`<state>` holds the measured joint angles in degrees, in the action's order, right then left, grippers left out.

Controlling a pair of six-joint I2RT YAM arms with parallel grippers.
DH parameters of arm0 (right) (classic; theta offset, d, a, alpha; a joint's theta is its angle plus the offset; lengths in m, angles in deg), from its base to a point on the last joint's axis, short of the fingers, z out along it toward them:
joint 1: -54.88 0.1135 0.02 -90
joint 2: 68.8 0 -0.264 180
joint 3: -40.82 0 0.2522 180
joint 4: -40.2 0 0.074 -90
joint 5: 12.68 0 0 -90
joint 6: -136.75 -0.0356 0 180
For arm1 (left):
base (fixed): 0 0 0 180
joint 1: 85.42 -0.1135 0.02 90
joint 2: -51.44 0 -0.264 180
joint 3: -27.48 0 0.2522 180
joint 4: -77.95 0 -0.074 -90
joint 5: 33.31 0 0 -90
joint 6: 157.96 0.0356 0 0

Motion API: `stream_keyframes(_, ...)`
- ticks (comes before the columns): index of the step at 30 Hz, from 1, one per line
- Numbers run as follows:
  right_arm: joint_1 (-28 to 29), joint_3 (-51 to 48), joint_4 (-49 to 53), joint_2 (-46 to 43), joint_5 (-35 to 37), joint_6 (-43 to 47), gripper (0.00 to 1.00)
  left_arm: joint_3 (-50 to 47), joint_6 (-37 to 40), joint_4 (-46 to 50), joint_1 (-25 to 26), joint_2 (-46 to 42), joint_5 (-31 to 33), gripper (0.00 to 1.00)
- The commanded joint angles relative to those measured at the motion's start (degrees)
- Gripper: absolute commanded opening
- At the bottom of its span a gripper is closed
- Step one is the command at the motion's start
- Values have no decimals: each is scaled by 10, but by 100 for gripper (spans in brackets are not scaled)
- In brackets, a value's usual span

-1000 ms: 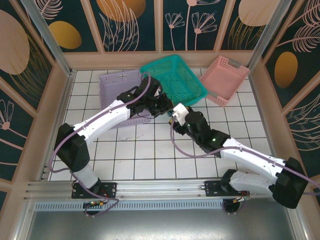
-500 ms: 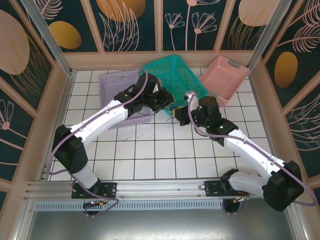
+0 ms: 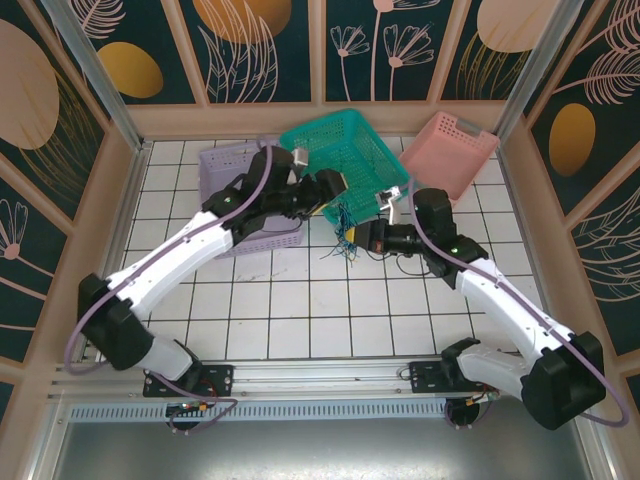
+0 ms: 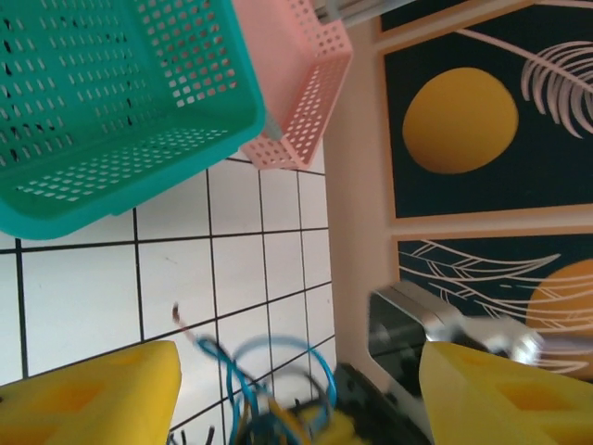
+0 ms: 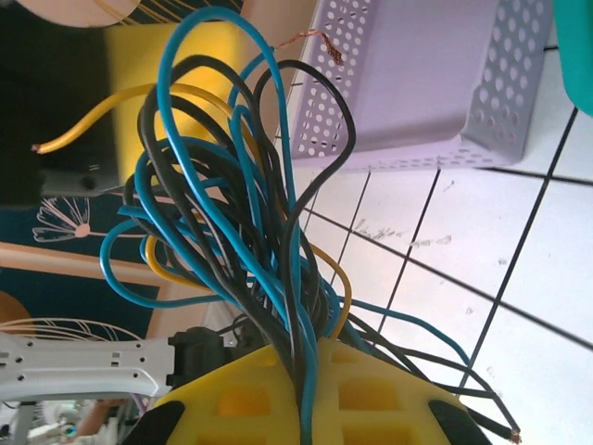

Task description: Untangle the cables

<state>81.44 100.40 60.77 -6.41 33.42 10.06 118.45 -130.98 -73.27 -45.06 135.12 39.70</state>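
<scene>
The cables (image 3: 345, 232) are a tangled bunch of thin blue, black and yellow wires (image 5: 241, 204), held above the tiles at mid-table. My right gripper (image 3: 366, 238) is shut on the bunch; its yellow fingers (image 5: 389, 399) pinch the strands together at their base, and the loops fan out past the tips. My left gripper (image 3: 337, 200) is just left of the bunch and stands open. In the left wrist view its yellow fingers (image 4: 93, 399) are wide apart, with blue loops of the cables (image 4: 278, 371) between them, not gripped.
Three baskets stand at the back: lavender (image 3: 232, 165), teal (image 3: 352, 150) tilted on its neighbours, and pink (image 3: 450, 155). The teal basket (image 4: 111, 102) is below the left gripper. Bare white tiles (image 3: 300, 310) stretch toward the arm bases.
The left gripper opened and let go of the cables. The right gripper shut on the bunch and turned almost in place, holding the wires.
</scene>
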Motion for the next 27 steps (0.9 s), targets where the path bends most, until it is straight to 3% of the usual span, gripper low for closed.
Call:
stream_keyframes(1,-15,-8,1,-4,-49,-41,0,-60,25,-50,-4,-45,-9,64)
stream_keyframes(5,-30,1,-5,6,-75,-66,0,-130,57,-82,-1,-65,-58,54)
stream_keyframes(10,-38,19,35,36,-94,-73,0,-170,59,-156,13,-56,-105,53)
stream_keyframes(16,-40,12,18,41,-106,-106,0,-179,72,-171,32,-24,-101,51)
stream_keyframes(21,-40,1,-5,39,-111,-135,0,-188,100,-155,37,-9,-97,42)
stream_keyframes(27,-40,-3,-15,39,-131,-145,0,-201,124,-142,42,-2,-74,41)
